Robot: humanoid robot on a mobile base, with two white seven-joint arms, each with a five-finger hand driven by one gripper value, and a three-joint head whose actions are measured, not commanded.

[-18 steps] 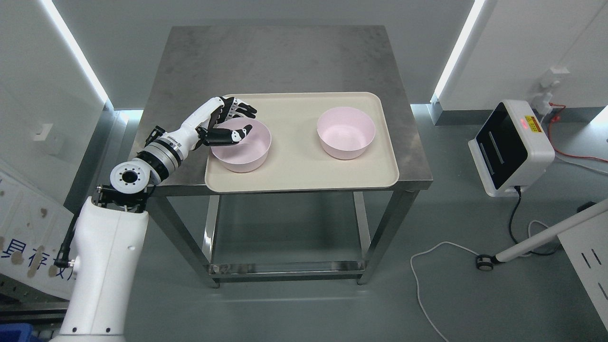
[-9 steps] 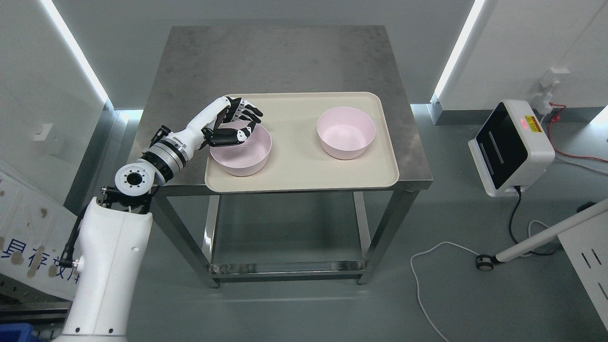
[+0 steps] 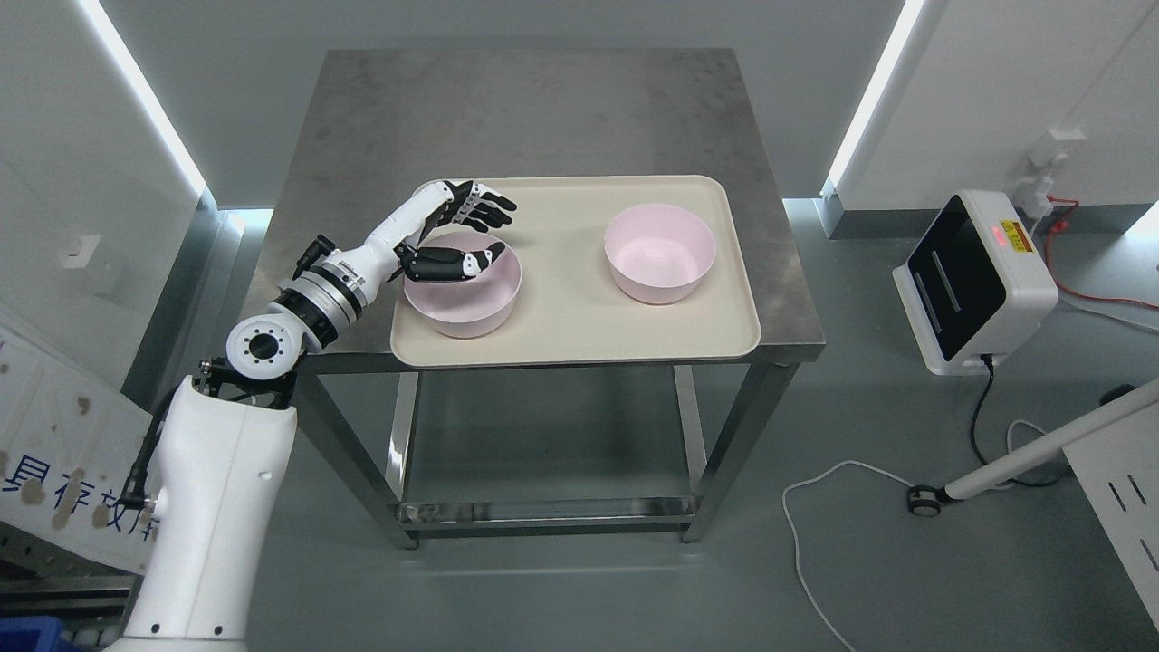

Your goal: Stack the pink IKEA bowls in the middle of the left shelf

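Reaching in from the lower left, the left hand [image 3: 457, 235] is seen at the far left rim of the nearer pink bowl [image 3: 464, 288]. The thumb is laid inside the bowl, over its hollow, while the other fingers [image 3: 484, 205] are stretched outside the rim on the far side, so the bowl's wall lies between them. Whether the rim is actually pinched cannot be told; the hand is only partly closed.

This bowl is set on the left part of a cream tray [image 3: 561, 340]. A second pink bowl [image 3: 659, 253] is set on the right part of the same tray, well apart from the first and upright. The tray is carried by a steel bench [image 3: 543, 109], towards its front edge. A white device [image 3: 973, 281] with a dark screen is seen on the floor at the right.
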